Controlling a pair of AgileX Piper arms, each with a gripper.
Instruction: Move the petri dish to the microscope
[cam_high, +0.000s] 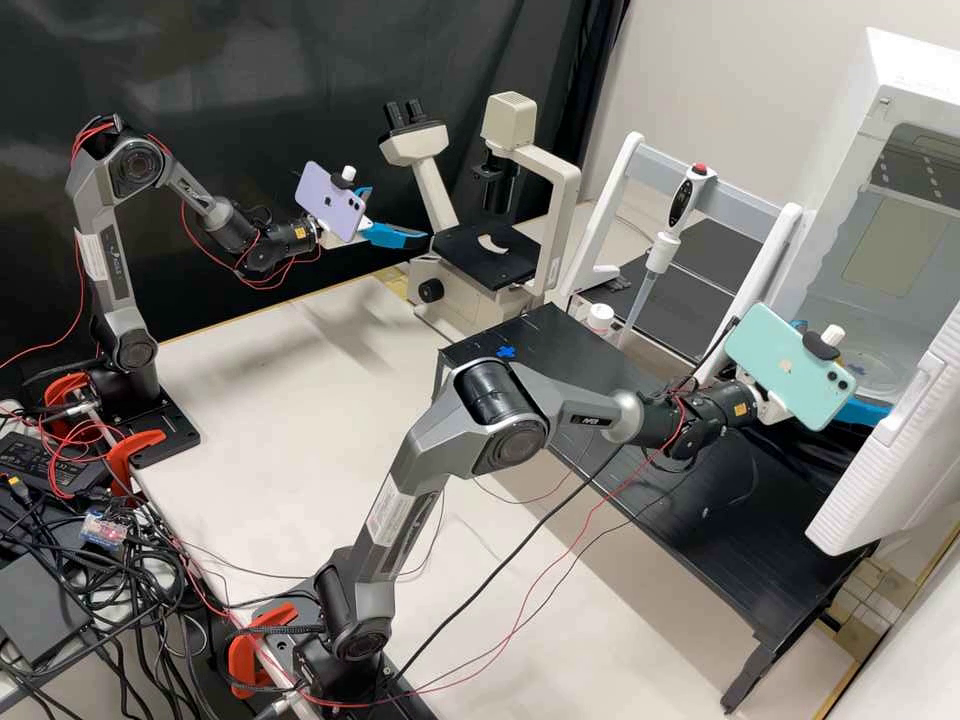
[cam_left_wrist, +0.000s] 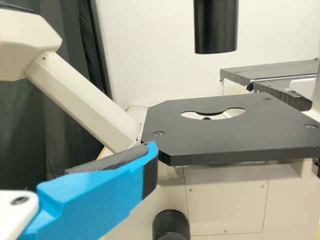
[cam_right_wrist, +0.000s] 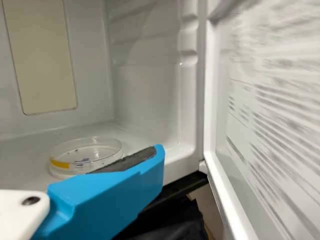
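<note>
left gripper (cam_high: 398, 214), 2 bright blue fingers, spread apart, nothing between; sits near the cream microscope with flat black stage (cam_high: 487, 254). stage has a round cutout, no dish on it. white-and-grey pipette (cam_high: 662, 235) upright on a white frame (cam_high: 610, 212), right of microscope. right gripper (cam_high: 848, 368), 2 bright blue fingers, spread apart, not gripping the dish, at the opening of the white box (cam_high: 815, 250), door swung open. clear round plastic petri dish (cam_right_wrist: 82, 155) with yellow-orange mark lies flat on box floor, just beside 1 blue finger (cam_right_wrist: 107, 192), which partly hides it; can't tell if touching.
</note>
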